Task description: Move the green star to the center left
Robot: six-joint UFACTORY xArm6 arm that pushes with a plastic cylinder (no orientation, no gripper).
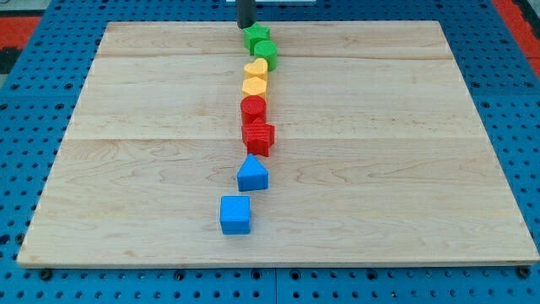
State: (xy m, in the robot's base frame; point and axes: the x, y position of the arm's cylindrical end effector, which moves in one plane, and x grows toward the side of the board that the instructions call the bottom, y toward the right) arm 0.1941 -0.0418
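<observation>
The green star [256,36] lies near the top edge of the wooden board [126,127], at the head of a line of blocks running down the middle. My tip [245,26] is at the view's top, just above and slightly left of the star, touching or nearly touching it. A second green block [267,51] sits right below the star.
Below the green blocks lie a yellow heart [256,67], a yellow block [254,85], a red cylinder [253,108], a red star-like block [258,137], a blue house-shaped block [252,174] and a blue cube [235,214]. A blue pegboard [34,93] surrounds the board.
</observation>
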